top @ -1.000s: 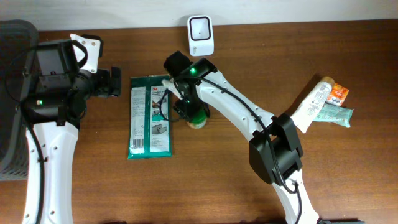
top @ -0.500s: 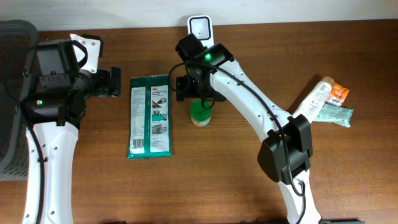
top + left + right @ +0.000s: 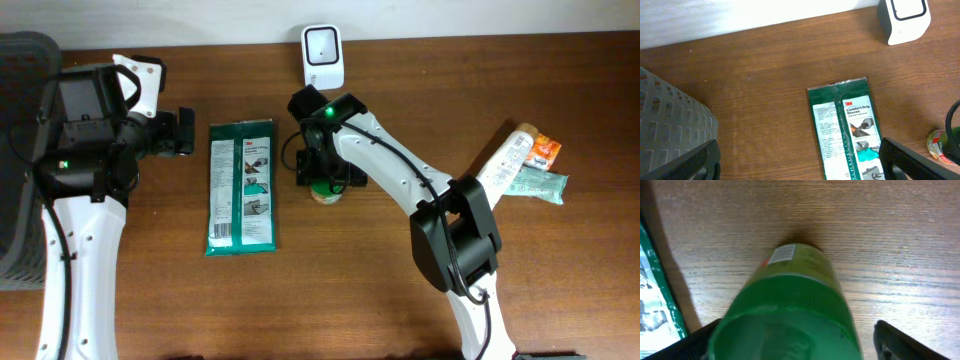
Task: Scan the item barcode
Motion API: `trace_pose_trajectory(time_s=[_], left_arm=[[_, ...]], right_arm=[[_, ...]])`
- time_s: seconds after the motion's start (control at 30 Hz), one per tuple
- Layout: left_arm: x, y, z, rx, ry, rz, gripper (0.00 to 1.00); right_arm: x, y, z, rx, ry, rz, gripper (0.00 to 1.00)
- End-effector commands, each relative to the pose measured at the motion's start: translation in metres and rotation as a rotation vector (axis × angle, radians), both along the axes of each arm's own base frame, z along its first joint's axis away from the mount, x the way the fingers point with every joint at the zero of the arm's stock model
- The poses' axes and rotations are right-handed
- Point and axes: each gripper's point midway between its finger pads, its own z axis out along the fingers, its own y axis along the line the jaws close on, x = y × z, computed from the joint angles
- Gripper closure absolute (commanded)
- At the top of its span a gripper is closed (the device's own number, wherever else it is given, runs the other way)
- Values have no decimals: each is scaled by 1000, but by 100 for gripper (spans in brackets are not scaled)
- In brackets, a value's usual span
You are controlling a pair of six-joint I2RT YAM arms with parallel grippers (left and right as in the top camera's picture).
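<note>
Green bottle (image 3: 790,300) stands btwn fingers of R gripper (image 3: 797,340), spread wide, not pinching it.

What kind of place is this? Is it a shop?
Probably a pretend checkout on a wooden table, not a real shop: there's a white barcode scanner, a grey basket, and packaged goods like the green glove pack.
</note>
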Motion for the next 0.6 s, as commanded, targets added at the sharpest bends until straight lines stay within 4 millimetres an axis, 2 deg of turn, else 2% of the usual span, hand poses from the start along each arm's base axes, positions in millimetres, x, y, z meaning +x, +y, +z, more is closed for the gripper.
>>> trace_pose_trajectory(time_s=[0.0, 0.1, 0.2, 0.27, 0.3, 0.43, 0.5, 0.53, 0.57], left_arm=[[0, -3, 9, -2, -24, -18, 1], [0, -3, 9, -2, -24, -18, 1], [0, -3, 9, -2, -24, -18, 1], [0, -3, 9, -2, -24, -18, 1], [0, -3, 9, -2, -24, -18, 1], [0, -3, 9, -2, -24, -18, 1], [0, -3, 9, -2, -24, -18, 1], [0, -3, 9, -2, -24, -18, 1], [0, -3, 9, -2, -24, -18, 1]], right_arm=[[0, -1, 2, -15, -14, 147, 19], [4, 2, 12, -9, -44, 283, 23], [5, 3, 16, -18, -64, 501, 23], [5, 3, 16, -21, -66, 541, 28], [5, 3, 16, -20, -66, 541, 37], [5, 3, 17, -21, -68, 552, 39], [6, 3, 28, -15, -88, 562, 39], [11, 6, 53, -6, -137, 611, 39], [14, 9, 64, -2, -171, 664, 39]])
